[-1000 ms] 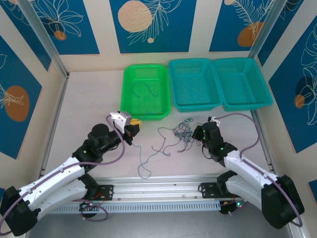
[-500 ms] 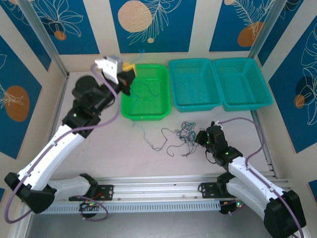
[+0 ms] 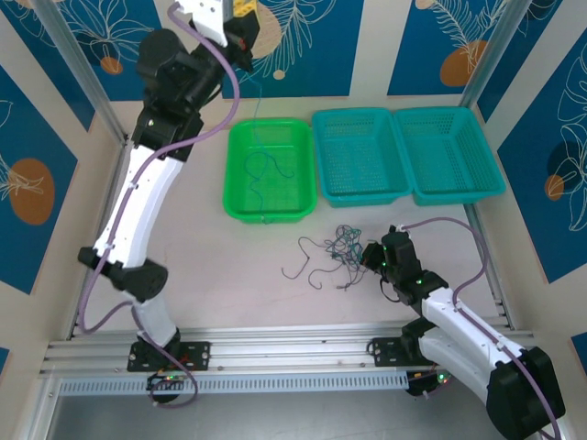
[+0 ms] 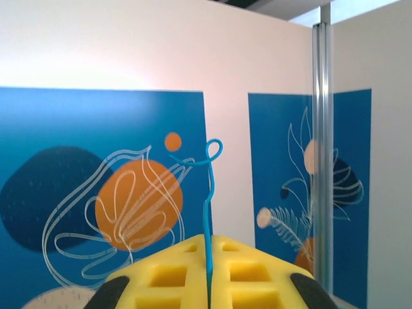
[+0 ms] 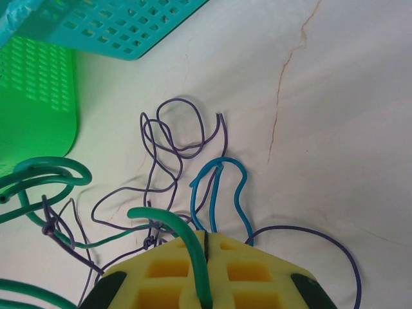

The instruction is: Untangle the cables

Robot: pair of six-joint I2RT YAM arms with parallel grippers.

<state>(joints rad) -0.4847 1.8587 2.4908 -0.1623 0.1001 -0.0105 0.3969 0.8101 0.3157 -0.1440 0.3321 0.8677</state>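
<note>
Grips: left jaws on blue wire [image 4: 206,225], right jaws on green wire [image 5: 195,257].

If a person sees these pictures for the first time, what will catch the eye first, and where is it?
The left gripper is lifted high against the back wall, shut on a thin blue wire that hangs down toward the green basket. At the front right, the right gripper is shut on a green wire at the edge of the tangle of thin wires on the table.
</note>
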